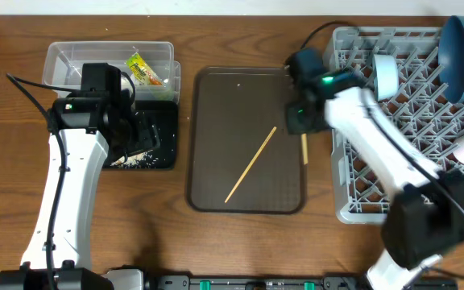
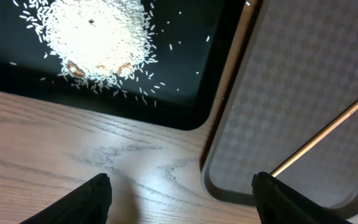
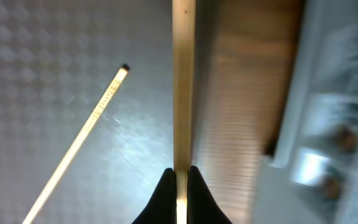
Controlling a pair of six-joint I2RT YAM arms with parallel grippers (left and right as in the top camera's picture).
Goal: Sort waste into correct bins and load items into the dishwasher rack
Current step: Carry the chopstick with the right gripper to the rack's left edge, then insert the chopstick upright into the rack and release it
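While clamping 1 chopstick [image 3: 183, 74] tight in R gripper [image 3: 180, 172], hovers over brown tray's [image 1: 208, 105] R rim, just beside rack [image 1: 349, 197]. Has 2nd chopstick [image 1: 250, 164] lying diagonal on that tray. Holds L gripper [image 2: 182, 190] spread wide, empty, above table [image 2: 73, 155] near black tray [image 2: 185, 93] w/ rice [image 2: 98, 31].

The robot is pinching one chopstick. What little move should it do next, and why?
Probably swing right, over the grey rack: the right gripper is shut on one chopstick just beside it. The other chopstick lies on the brown tray.
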